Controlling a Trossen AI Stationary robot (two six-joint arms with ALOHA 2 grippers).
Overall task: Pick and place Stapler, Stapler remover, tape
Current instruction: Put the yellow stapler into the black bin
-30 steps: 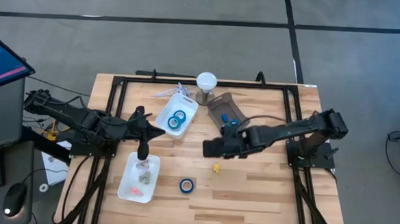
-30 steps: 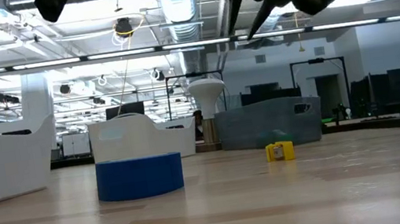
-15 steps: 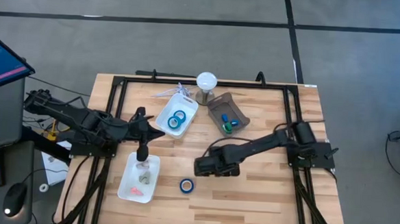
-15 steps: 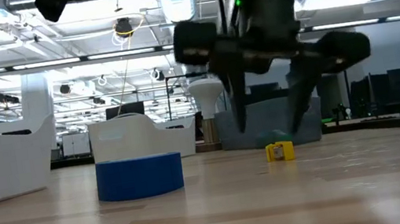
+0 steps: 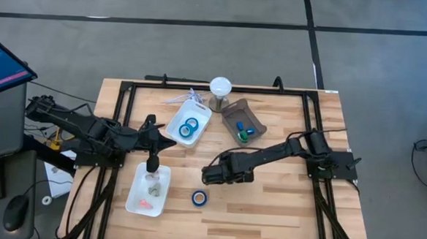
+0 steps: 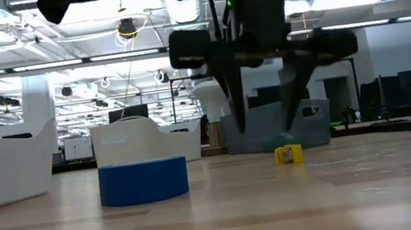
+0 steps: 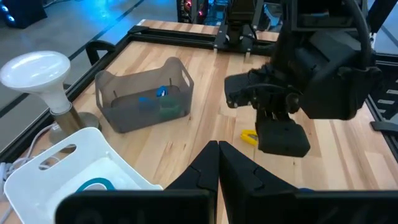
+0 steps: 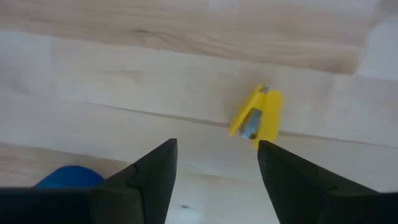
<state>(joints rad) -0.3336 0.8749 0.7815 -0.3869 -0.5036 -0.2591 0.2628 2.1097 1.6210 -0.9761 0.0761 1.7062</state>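
Right wrist view: the right gripper hangs over the wooden table with its two dark fingers spread wide and nothing between them. Just ahead of the fingertips lies a small yellow stapler remover; a blue tape roll sits on the table near the gripper (only its edge shows at the wrist). The left gripper, fingers pressed together and empty, waits above the white tray, well apart.
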